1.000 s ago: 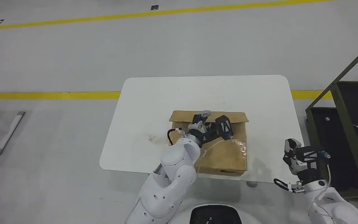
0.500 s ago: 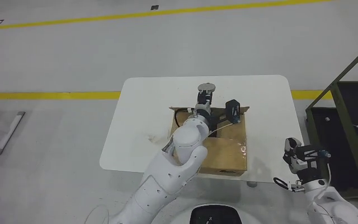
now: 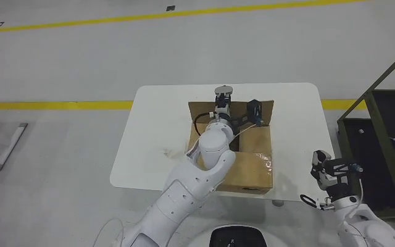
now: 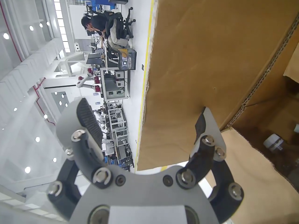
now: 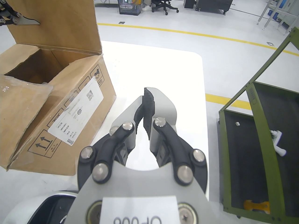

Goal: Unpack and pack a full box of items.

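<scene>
**Cardboard flap between the spread fingers of the left pincer**

1. Left pincer [image 4: 142, 110]: the fingers are spread wide and clamp nothing. One fingertip [image 4: 205, 122] lies against the inner face of the far flap [image 4: 210, 47]. The other finger stands apart on the outer side, so the flap edge sits in the gap without being gripped. From above, this pincer [image 3: 223, 94] is at the far rim of the box [image 3: 247, 176].

2. Right pincer [image 5: 145, 99]: the fingers are pressed together, pad to pad, with nothing between them. It sits well apart from the box, just off the counter's near right corner [image 3: 320, 162].

3. Box: brown corrugated cardboard, resting near the middle of the counter [image 3: 154, 136]. The far flap stands upright. The near flap [image 3: 250, 170], which carries clear tape, covers the near half of the opening. A white-capped container [image 4: 272, 141] lies inside. A white label [image 5: 74, 115] is fixed to one side wall.

4. Counter: white, with rounded corners.

5. Room: grey floor with yellow lines [image 3: 185, 12]. A green frame cart [image 5: 257, 141] stands beside the counter on the right pincer's side. Workstations and office chairs stand farther back.
</scene>
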